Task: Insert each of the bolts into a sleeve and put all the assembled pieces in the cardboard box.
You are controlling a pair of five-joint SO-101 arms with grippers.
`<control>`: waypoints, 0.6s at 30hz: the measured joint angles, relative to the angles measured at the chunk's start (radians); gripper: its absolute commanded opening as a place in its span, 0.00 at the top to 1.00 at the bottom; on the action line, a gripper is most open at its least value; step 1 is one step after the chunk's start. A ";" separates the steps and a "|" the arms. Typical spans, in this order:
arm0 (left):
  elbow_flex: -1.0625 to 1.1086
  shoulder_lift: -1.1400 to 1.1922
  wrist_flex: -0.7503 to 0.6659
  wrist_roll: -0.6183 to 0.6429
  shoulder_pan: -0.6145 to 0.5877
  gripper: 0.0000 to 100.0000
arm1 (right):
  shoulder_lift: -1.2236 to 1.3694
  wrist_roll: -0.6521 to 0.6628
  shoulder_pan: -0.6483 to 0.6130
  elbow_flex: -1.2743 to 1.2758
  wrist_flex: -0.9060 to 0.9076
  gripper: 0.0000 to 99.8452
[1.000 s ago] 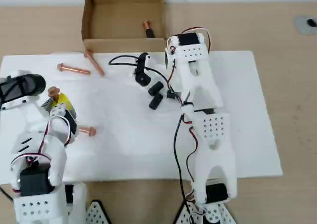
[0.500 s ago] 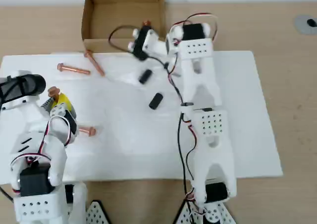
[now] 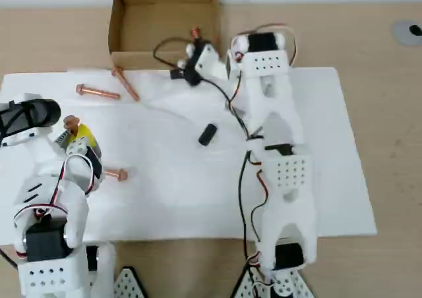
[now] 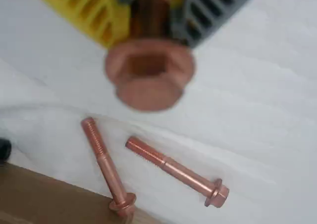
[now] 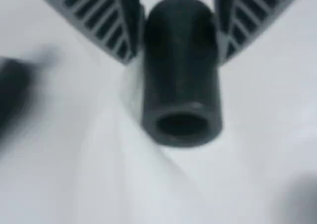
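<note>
My left gripper (image 4: 149,8) is shut on a copper bolt (image 4: 148,74) with its hex head pointing outward; in the high view the left gripper (image 3: 74,130) sits at the mat's left side. My right gripper (image 5: 178,33) is shut on a black sleeve (image 5: 181,85), open end outward. From above, the right gripper (image 3: 190,72) hovers just in front of the cardboard box (image 3: 121,31). A second sleeve (image 3: 208,134) lies mid-mat. Loose bolts lie at the far left (image 3: 97,91), against the box front (image 3: 125,84), and by the left arm (image 3: 116,174).
A bolt head (image 3: 195,32) shows inside the box at its right wall. The white mat (image 3: 316,179) covers the table's middle, with bare room on its right half. A black cable (image 3: 165,46) loops near the right gripper. The two far bolts (image 4: 106,167) (image 4: 178,172) lie below the held one.
The right arm lifted a sleeve from the cluster mid-mat and swung it up toward the box front. The left arm has kept still with its bolt.
</note>
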 measured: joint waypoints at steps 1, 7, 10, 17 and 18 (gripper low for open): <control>0.000 0.000 0.000 0.000 0.000 0.99 | 0.002 0.000 -0.003 0.035 0.000 0.97; 0.000 0.000 0.057 0.000 0.000 0.99 | 0.002 0.025 -0.020 0.123 0.000 0.75; 0.000 0.000 0.072 0.000 0.000 0.99 | -0.006 0.041 -0.020 0.132 0.000 0.64; 0.000 0.000 0.072 0.000 0.000 0.99 | -0.008 0.049 -0.021 0.133 0.000 0.59; 0.000 0.000 0.072 0.000 0.000 0.99 | -0.008 0.049 -0.026 0.133 0.000 0.59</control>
